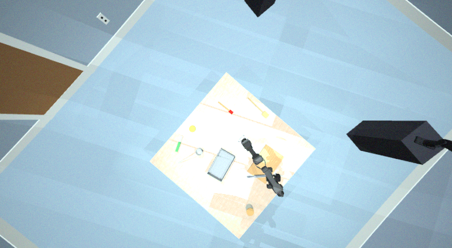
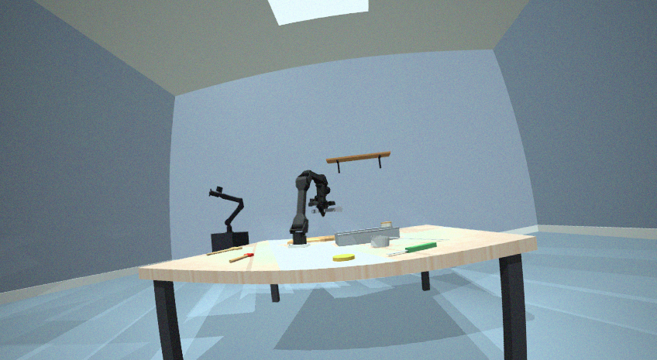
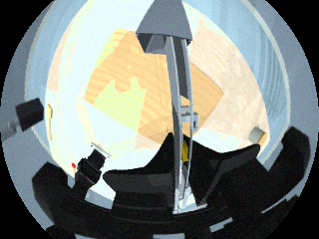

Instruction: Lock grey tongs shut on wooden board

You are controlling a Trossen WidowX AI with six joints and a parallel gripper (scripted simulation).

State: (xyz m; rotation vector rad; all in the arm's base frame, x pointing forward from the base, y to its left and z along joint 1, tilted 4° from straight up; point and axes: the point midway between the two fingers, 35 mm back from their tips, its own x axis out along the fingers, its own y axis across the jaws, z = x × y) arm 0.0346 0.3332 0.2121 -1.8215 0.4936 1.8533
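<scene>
The grey tongs [image 1: 257,176] [image 2: 340,209] [image 3: 174,90] are raised well above the table and lie roughly level in the exterior view. In the wrist view their two arms run close together with a narrow gap. Whether the hinge lock is engaged cannot be told. My gripper [image 2: 323,213] [image 3: 173,134] is shut on the tongs, with fingers on either side of the arms. The wooden board [image 1: 274,155] [image 3: 150,75] lies below, partly hidden by my arm in the top view. The roasting tin [image 1: 214,176] [image 2: 364,236] stands apart from the board with nothing across it.
A jar with an orange-brown lid [image 1: 249,210] [image 3: 256,134] stands near the table edge. A round grey pan [image 1: 199,151], a green-handled tool [image 1: 178,146] and a yellow disc [image 1: 192,128] lie beyond the tin. A red-headed tool [image 1: 231,111] and a wooden spatula [image 1: 265,114] lie farther off.
</scene>
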